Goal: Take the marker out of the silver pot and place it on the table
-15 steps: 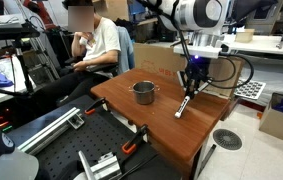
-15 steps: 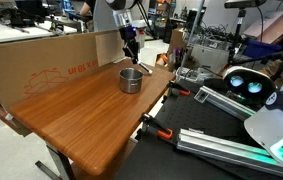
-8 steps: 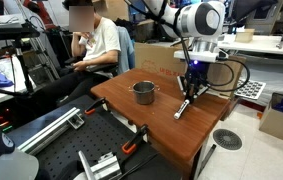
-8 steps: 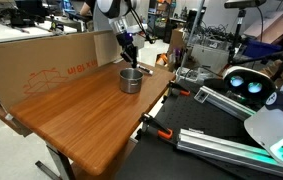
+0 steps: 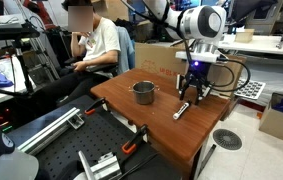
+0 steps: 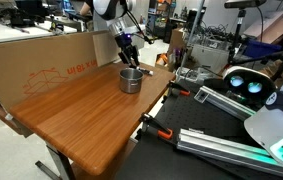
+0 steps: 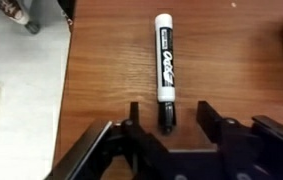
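— Where do the outside cameras stand?
— In an exterior view the camera is well back and a little raised, facing a corner of the table (image 5: 196, 135), with a seated person (image 5: 96, 45) behind it. In an exterior view the camera sits near the table (image 6: 81, 115) end and looks along its top, a cardboard sheet (image 6: 41, 62) running down the far side.
— What do they share?
— The table top, the silver pot (image 5: 143, 93) (image 6: 130, 80) and the gripper (image 5: 191, 93).
— And the wrist view?
— It is very close, looking down at a slant on the wood, with the gripper (image 7: 169, 112) at the bottom edge. The marker (image 7: 164, 55) it sees also shows from outside (image 5: 181, 108).
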`<state>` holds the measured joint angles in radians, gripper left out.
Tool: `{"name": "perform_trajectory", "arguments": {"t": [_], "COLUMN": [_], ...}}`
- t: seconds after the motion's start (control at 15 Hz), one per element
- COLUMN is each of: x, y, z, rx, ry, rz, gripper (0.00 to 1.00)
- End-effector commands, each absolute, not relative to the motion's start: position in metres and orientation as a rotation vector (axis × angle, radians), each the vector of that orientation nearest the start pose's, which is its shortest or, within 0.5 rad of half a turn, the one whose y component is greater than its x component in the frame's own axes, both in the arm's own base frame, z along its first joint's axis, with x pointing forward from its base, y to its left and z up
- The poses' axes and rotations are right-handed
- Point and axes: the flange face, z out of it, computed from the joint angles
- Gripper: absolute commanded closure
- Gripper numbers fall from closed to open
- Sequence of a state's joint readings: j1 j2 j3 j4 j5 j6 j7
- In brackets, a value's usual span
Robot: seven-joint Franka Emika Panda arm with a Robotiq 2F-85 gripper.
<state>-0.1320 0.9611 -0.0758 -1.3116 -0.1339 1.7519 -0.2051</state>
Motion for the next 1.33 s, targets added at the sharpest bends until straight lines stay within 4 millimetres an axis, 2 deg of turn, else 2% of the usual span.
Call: {"name": "perform_trajectory", "arguments": {"t": [0.0,0.07,0.4,0.53,0.87,1.07,1.27], "x": [0.67,0.671,0.672,0.672,0.657,0.637,0.612], "y": [-0.14,-0.139,-0.129,-0.124,-0.108,-0.099,-0.087], "z": [0.13,0.131,0.152,0.168,0.234,0.277,0.31], "rx": [-3.105,-3.106,-3.115,-3.132,-3.154,-3.2,-3.231], "ry": [-0.116,-0.122,-0.157,-0.163,-0.194,-0.199,-0.203], "rz": [0.897,0.888,0.795,0.739,0.559,0.451,0.345], "gripper": [0.04,0.0,0.0,0.0,0.0,0.0,0.0]}}
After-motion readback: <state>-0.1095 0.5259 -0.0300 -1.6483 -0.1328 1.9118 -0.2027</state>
